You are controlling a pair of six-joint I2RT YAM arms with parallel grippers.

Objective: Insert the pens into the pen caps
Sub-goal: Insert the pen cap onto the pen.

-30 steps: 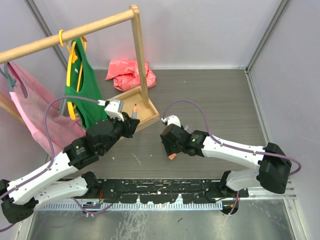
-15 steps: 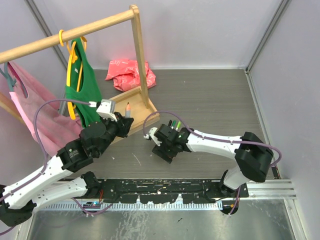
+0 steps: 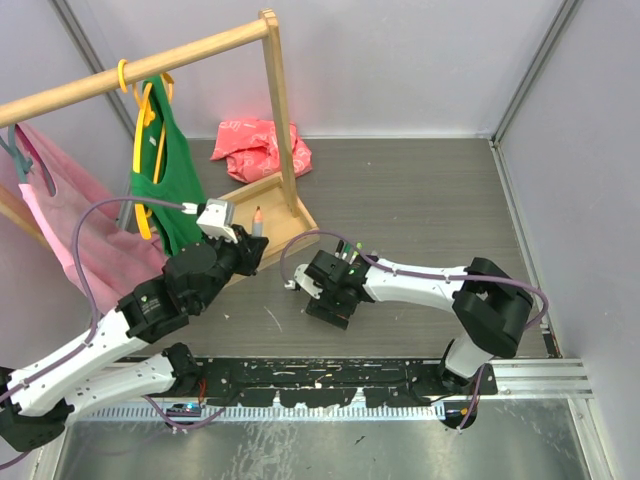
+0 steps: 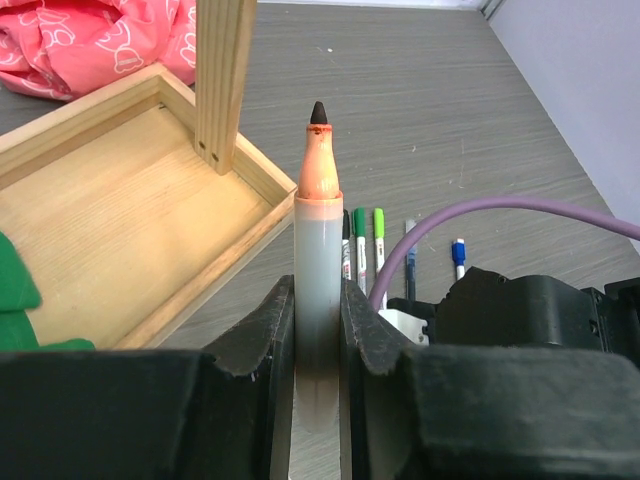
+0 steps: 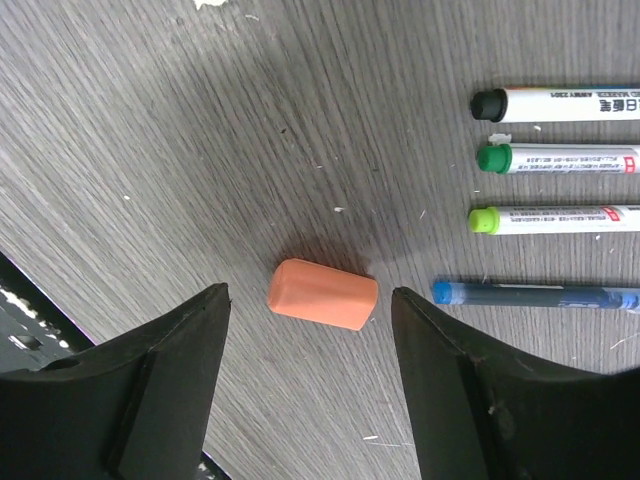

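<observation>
My left gripper (image 4: 317, 300) is shut on a pen (image 4: 318, 250) with a grey barrel, an orange neck and a black tip, held upright. In the top view that pen (image 3: 257, 216) sticks up from the left gripper (image 3: 250, 240) beside the wooden tray. An orange pen cap (image 5: 323, 293) lies on its side on the table. My right gripper (image 5: 308, 293) stands open over it, one finger on each side, touching nothing. In the top view the right gripper (image 3: 330, 303) hides the cap. Several more pens lie side by side: black-ended (image 5: 560, 103), green (image 5: 560, 159), light green (image 5: 555, 218) and blue (image 5: 530, 296).
A wooden clothes rack stands at the left with its tray base (image 3: 262, 205) and post (image 3: 280, 110). A green garment (image 3: 165, 170) and a pink one (image 3: 70, 230) hang from it. A red bag (image 3: 258, 145) lies behind. A black rail (image 3: 320, 375) runs along the near edge.
The right gripper has turned and come down over the orange cap, which showed beside it a second ago. Its jaws widened slightly. The left arm shifted a little left with its pen.
</observation>
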